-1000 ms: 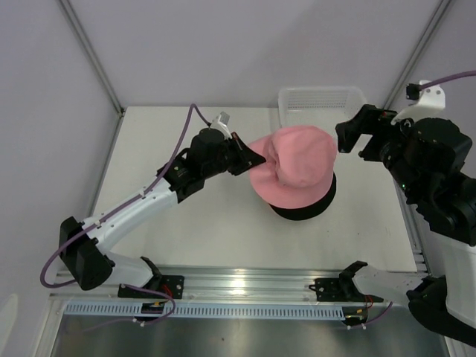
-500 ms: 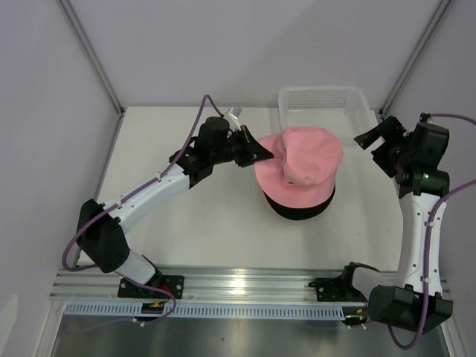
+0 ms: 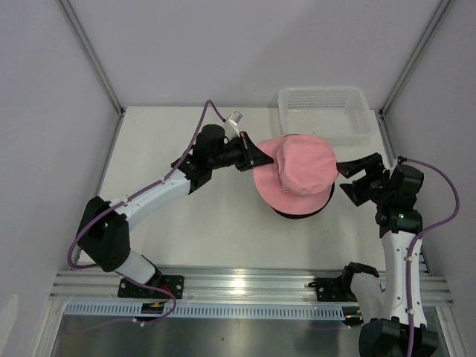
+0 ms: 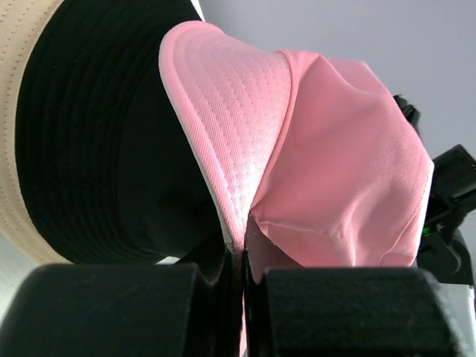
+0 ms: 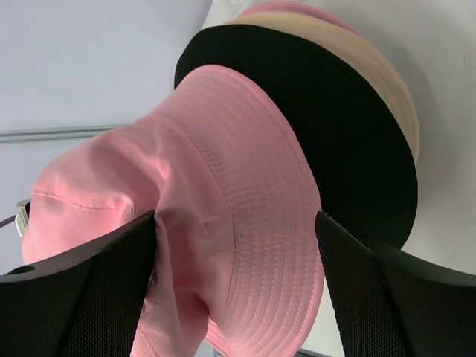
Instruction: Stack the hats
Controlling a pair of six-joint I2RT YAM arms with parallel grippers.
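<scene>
A pink hat [image 3: 301,171] is held up above the stack at the table's middle, over a black hat [image 3: 301,213]. My left gripper [image 3: 258,158] is shut on the pink hat's left brim [image 4: 238,216]. In the left wrist view the black hat [image 4: 97,149] and a beige hat [image 4: 18,89] show under it. My right gripper [image 3: 351,177] is open at the pink hat's right side, its jaws on either side of the brim [image 5: 253,245]. The right wrist view also shows the black hat [image 5: 349,126], the beige hat [image 5: 387,82] and a second pink hat [image 5: 305,9] beneath.
A clear plastic bin [image 3: 323,111] stands at the back, just behind the stack. The metal rail [image 3: 238,286] runs along the near edge. Walls close in on both sides.
My right arm has swung down and in, bringing its open gripper to the pink hat's right brim. The pink hat is still held above the stack. My left gripper kept its grip.
</scene>
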